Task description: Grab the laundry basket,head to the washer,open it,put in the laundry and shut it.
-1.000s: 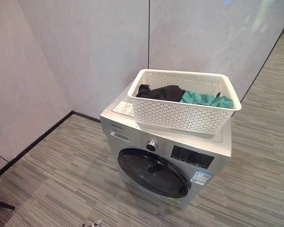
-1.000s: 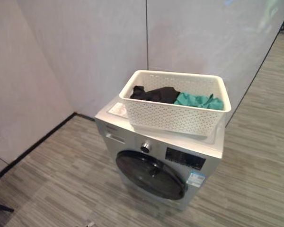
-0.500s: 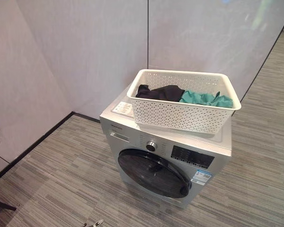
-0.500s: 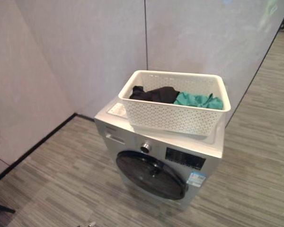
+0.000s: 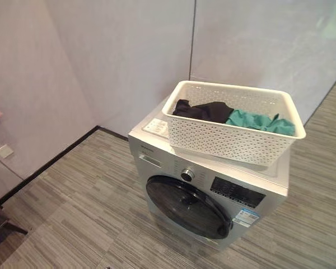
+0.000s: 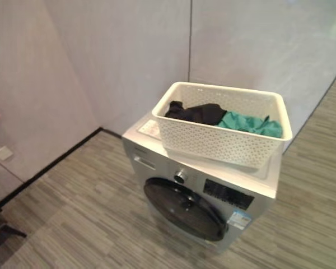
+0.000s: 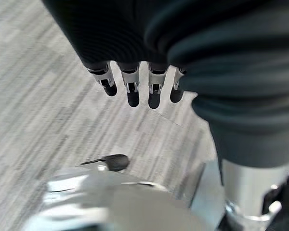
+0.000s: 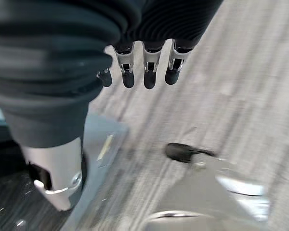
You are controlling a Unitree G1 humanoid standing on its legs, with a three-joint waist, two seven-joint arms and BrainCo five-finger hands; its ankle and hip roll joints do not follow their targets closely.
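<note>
Best to close in squarely on the laundry basket [image 5: 233,126] atop the washer [image 5: 213,193] (left hand [image 7: 135,86] and right hand [image 8: 144,67] relaxed, empty), then grasp both short sides.

Whole view has slid over since a second ago — that's the head camera turning, not anything moving. The washer [image 5: 210,185] and laundry basket [image 5: 233,121] now sit further right in the picture, and a wall socket [image 5: 5,151] has come into sight at left.
</note>
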